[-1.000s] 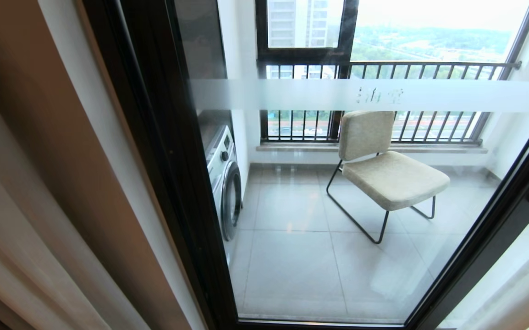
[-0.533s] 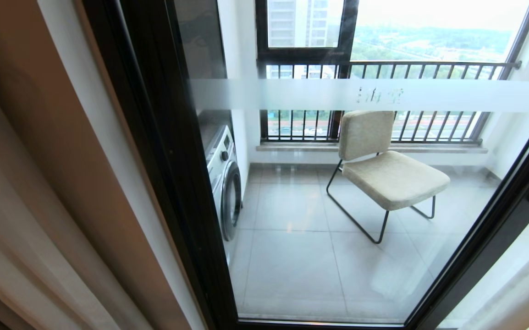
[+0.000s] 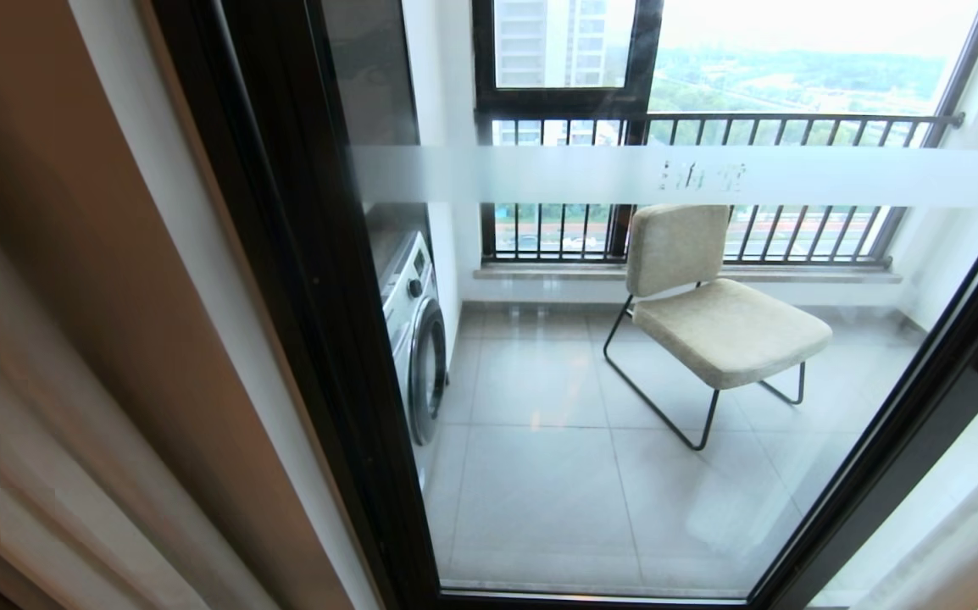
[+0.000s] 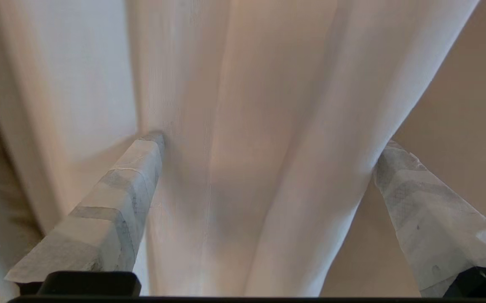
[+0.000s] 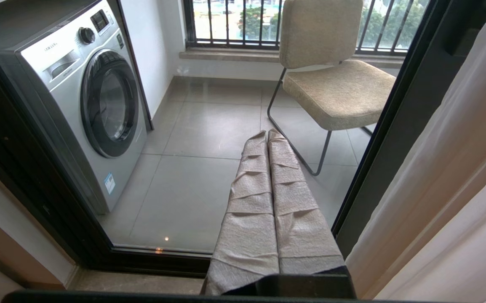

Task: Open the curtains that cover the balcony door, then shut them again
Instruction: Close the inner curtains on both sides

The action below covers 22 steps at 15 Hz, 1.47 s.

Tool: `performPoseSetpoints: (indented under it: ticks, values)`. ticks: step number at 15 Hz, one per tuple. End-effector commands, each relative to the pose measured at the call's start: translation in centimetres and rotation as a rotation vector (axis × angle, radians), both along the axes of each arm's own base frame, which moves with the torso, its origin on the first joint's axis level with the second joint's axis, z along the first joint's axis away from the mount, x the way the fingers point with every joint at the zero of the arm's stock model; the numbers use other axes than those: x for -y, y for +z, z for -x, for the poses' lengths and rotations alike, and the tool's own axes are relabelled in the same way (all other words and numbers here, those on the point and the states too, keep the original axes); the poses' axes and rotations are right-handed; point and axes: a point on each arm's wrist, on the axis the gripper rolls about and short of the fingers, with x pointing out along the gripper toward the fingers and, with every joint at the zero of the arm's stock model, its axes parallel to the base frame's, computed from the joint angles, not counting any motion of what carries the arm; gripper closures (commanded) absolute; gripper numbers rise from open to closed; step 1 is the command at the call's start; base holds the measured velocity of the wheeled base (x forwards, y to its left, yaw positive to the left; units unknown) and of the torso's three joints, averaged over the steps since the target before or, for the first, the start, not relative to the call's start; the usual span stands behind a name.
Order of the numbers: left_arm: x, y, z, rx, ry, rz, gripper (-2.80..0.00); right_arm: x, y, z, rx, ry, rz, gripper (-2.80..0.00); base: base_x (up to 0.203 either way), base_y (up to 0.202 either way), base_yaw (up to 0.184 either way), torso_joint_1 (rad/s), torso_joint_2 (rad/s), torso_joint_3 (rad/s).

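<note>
Straddling a hanging fold of the curtains point(image 4: 243, 126), the left gripper point(image 4: 268, 143) has its jaws spread wide: in the left wrist view one taped finger point(image 4: 116, 202) sits at about 8 o'clock and the other at about 4 o'clock, with a bundle of pale sheer pleats running down between them. The tip of the first finger presses into the fabric on one side of the bundle, and the tip of the second lies against its opposite edge; the cloth is bracketed, not clamped. Beyond the second finger a plain beige surface shows, and whether that is the thick curtain layer or a wall cannot be told. In the head view neither arm appears. The curtains point(image 3: 23, 407) are drawn aside and hang at 9 o'clock as cream and white folds, and a further strip of sheer fabric hangs at 4 o'clock. The balcony door point(image 3: 625, 381) fills the centre uncovered, its dark frame enclosing clear glass crossed by a frosted band point(image 3: 709, 176) at 12 o'clock. Through the glass stand a washing machine point(image 3: 413, 339) and a beige chair point(image 3: 709, 313). The right gripper point(image 5: 267, 134) points at the lower glass with its two wrapped fingers pressed together, clenched on nothing.
</note>
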Motion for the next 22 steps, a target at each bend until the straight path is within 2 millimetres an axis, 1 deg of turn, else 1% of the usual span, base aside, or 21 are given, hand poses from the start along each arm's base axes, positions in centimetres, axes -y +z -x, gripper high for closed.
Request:
performPoseSetpoints:
  ticks: [1, 4, 7, 11, 14, 15, 16, 19, 22]
  values:
    - [-0.2, 0.6, 1.3, 0.026, 0.033, -0.012, -2.8, 0.0, 0.0, 0.0, 0.0, 0.0, 0.001, 0.0, 0.0, 0.0, 0.0, 0.0, 0.0, 0.0]
    - [-0.3, 0.9, 1.6, 0.035, 0.017, -0.021, -2.8, 0.0, 0.0, 0.0, 0.001, 0.0, 0.001, 0.0, 0.0, 0.0, 0.0, 0.0, 0.0, 0.0]
    - [-1.0, 0.8, 1.9, 0.022, -0.121, -0.038, -2.8, 0.0, 0.0, 0.0, 0.001, 0.0, 0.001, 0.0, 0.0, 0.0, 0.0, 0.0, 0.0, 0.0]
    - [-1.4, 0.3, 1.3, 0.022, -0.251, -0.012, -2.8, 0.0, 0.0, 0.0, 0.001, 0.0, 0.001, 0.0, 0.0, 0.0, 0.0, 0.0, 0.0, 0.0]
    - [-1.6, 0.1, 0.9, 0.021, -0.277, -0.013, -2.8, 0.0, 0.0, 0.0, 0.001, 0.0, 0.001, 0.0, 0.0, 0.0, 0.0, 0.0, 0.0, 0.0]
    - [-1.7, 0.1, 0.7, 0.03, -0.278, -0.021, -0.24, 0.0, 0.0, 0.0, -0.001, 0.0, 0.001, 0.0, 0.0, 0.0, 0.0, 0.0, 0.0, 0.0]
    - [-1.9, 0.1, 0.3, 0.045, -0.28, -0.034, 0.0, 0.0, 0.0, 0.0, 0.0, 0.0, 0.001, 0.0, 0.0, 0.0, 0.0, 0.0, 0.0, 0.0]
    - [-2.5, -0.2, -0.7, 0.071, -0.283, -0.058, 0.0, 0.0, 0.0, 0.0, -0.001, 0.0, 0.001, 0.0, 0.0, 0.0, 0.0, 0.0, 0.0, 0.0]
    - [-2.9, -0.4, -1.2, 0.102, -0.282, -0.07, 0.0, 0.0, 0.0, 0.0, 0.001, 0.0, 0.001, 0.0, 0.0, 0.0, 0.0, 0.0, 0.0, 0.0]
